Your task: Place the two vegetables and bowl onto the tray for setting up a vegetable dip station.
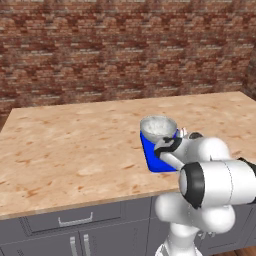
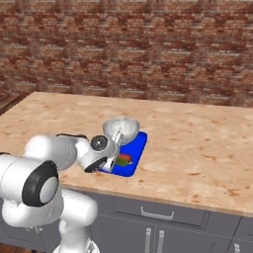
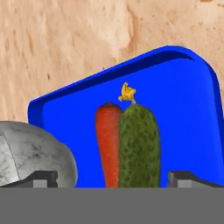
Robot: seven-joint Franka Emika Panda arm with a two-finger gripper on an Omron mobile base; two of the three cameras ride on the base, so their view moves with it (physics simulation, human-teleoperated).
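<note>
The blue tray (image 3: 183,109) lies on the wooden counter, and both vegetables rest side by side on its floor. The orange-red carrot (image 3: 108,140) touches the dark green cucumber (image 3: 139,146), which has a small yellow tip. The grey speckled bowl (image 3: 30,153) stands at the tray's end; from the base it is seen upright over the far end of the tray (image 2: 137,148). My gripper (image 3: 116,178) hovers just above the vegetables, open, with one fingertip (image 3: 43,177) by the bowl and the other beyond the cucumber. Nothing is between them. The bowl (image 1: 158,127) and tray (image 1: 151,159) also show beside my arm.
The wooden counter (image 1: 75,145) stretches wide to the left and back of the tray, ending at a brick wall (image 2: 148,49). The tray lies close to the counter's front edge, above grey cabinet drawers (image 1: 75,220).
</note>
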